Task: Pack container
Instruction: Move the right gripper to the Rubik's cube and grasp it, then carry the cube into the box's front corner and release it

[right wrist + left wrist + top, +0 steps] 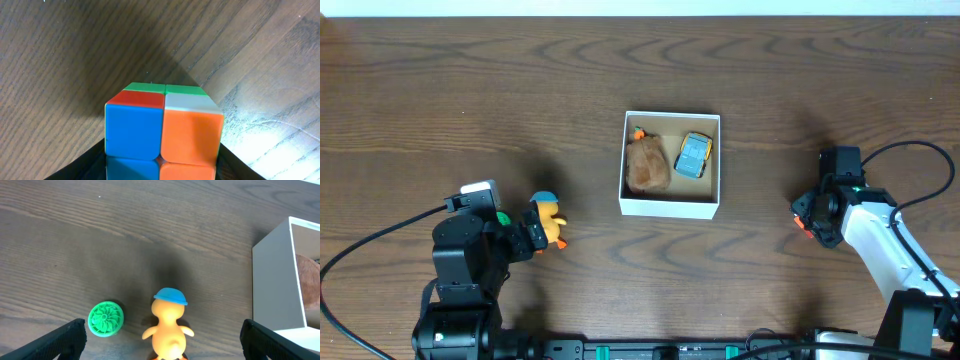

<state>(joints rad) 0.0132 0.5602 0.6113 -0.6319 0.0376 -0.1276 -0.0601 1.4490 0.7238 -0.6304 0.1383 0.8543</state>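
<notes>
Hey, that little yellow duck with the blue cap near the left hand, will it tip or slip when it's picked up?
Not tippy: the duck lies flat on the table, so a sideways nudge can't topple it. Its rounded, smooth-looking body may slip in a pinch. It looks like small moulded plastic, so probably light and stiff.
</notes>
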